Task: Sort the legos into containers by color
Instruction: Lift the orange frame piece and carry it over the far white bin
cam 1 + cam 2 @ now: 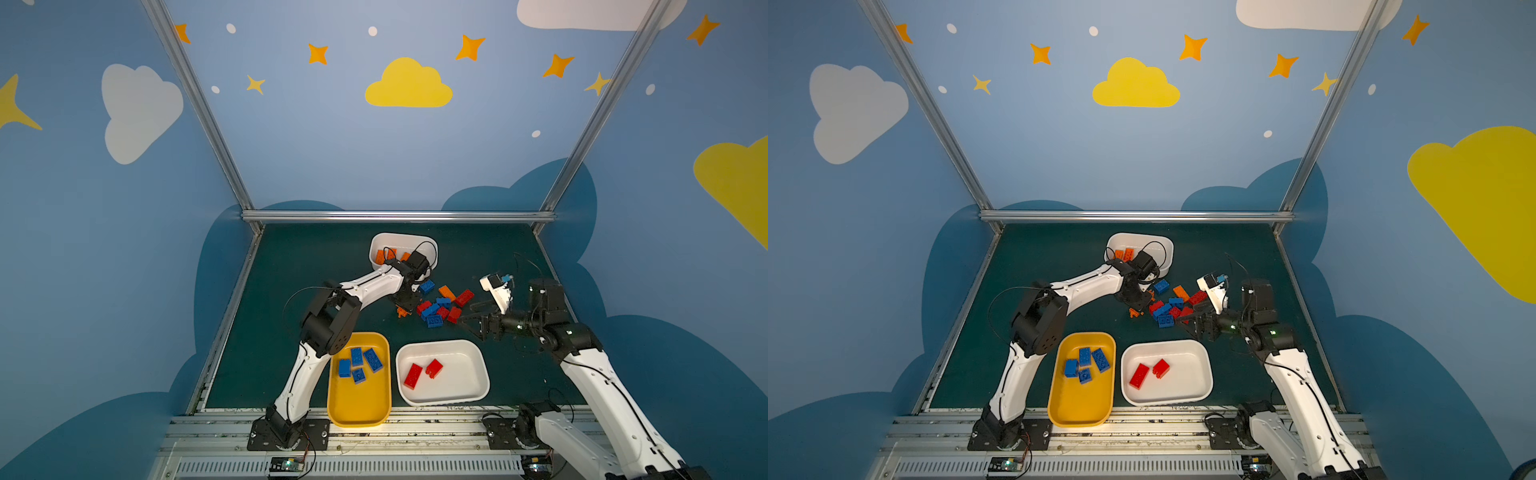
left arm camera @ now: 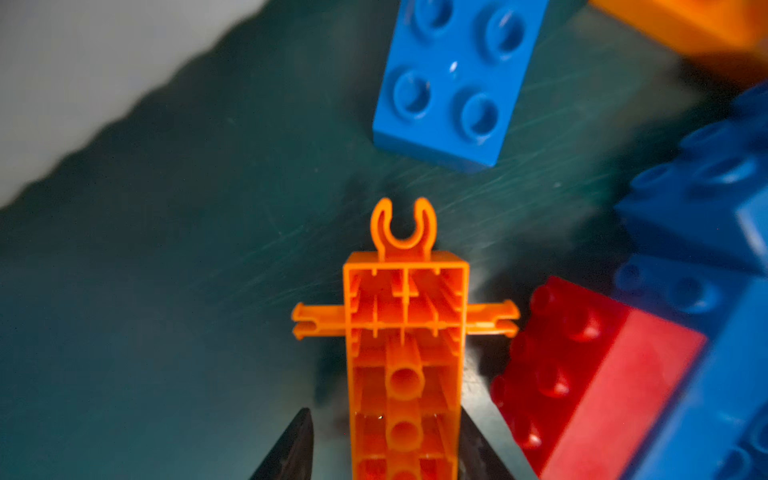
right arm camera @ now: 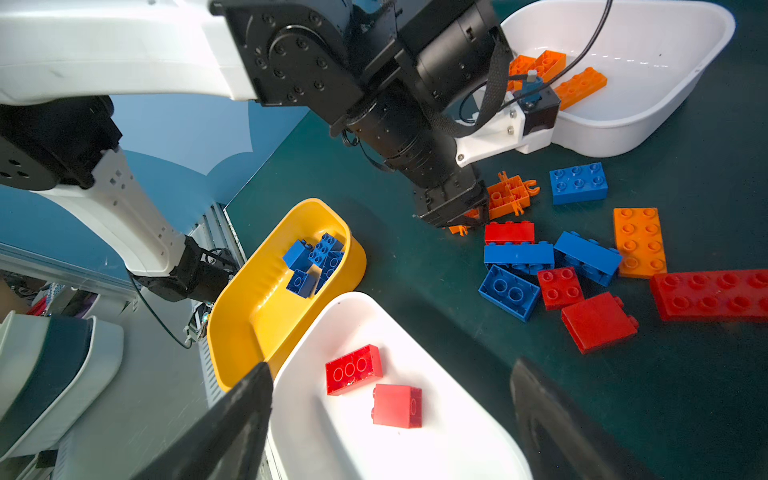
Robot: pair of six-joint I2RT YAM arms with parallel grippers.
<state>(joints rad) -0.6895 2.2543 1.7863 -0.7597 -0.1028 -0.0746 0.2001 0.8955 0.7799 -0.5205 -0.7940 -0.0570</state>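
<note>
Left hand astride the orange cross-shaped piece
Its long axis runs straight out between the fingers; whether they clamp it cannot be told.

In both top views the yellow tub sits at lower centre with four blue bricks jumbled at its far end. The wide white tub just to its right holds two red bricks, and the smaller white tub higher up holds a few orange bricks. Between them, right of centre, lies a loose pile of blue, red and orange bricks, some studs-up, some tipped. At its left edge the orange cross-shaped piece shows its hollow underside, a lone blue brick just beyond its clip end.
</note>
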